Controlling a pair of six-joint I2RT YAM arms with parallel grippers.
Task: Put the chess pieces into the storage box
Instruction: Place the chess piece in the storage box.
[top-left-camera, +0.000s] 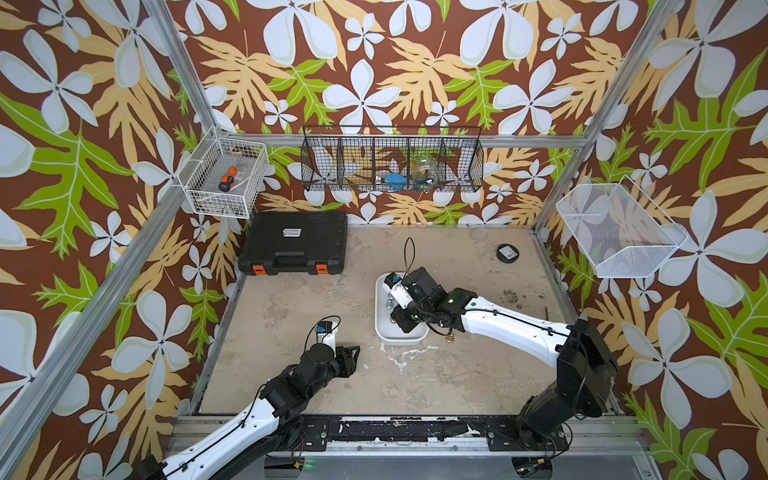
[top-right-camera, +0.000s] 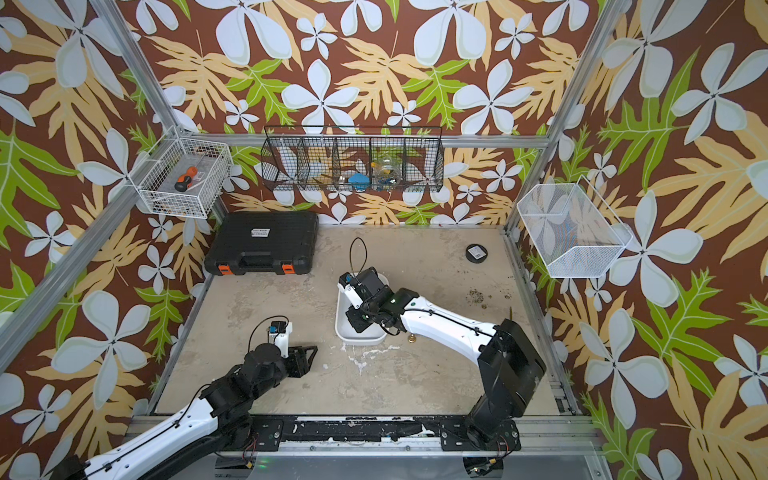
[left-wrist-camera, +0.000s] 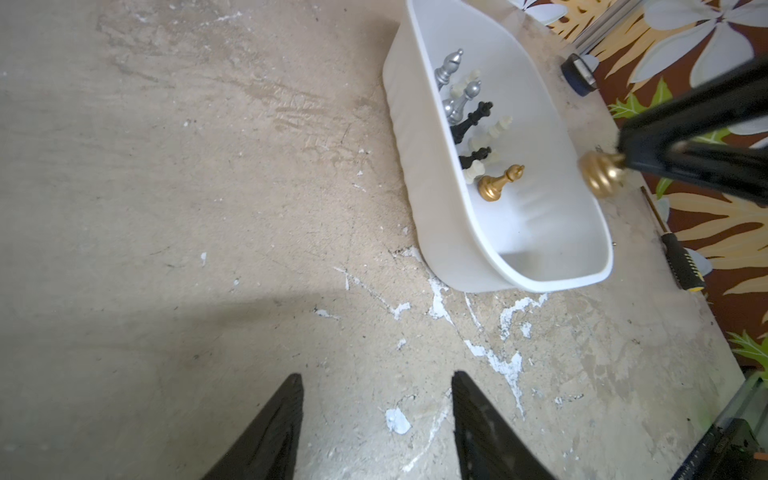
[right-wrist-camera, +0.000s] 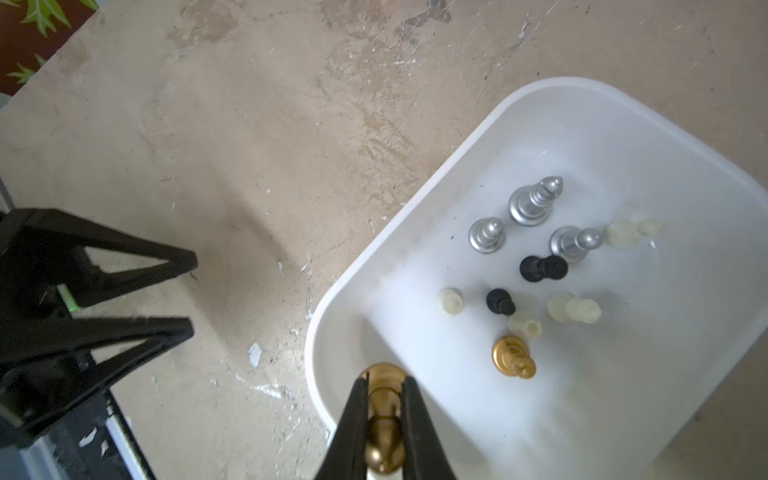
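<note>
The white storage box sits mid-table. In the right wrist view several chess pieces lie inside it: silver, black, cream and gold. My right gripper is shut on another gold chess piece, held above the box's near end by its rim. The left gripper hangs open over bare table, front-left of the box. A small gold piece stands on the table right of the box, under the right forearm.
A black case with orange latches lies at the back left. A black disc sits at the back right. A yellow-and-black screwdriver lies by the right wall. Wire baskets hang on the walls.
</note>
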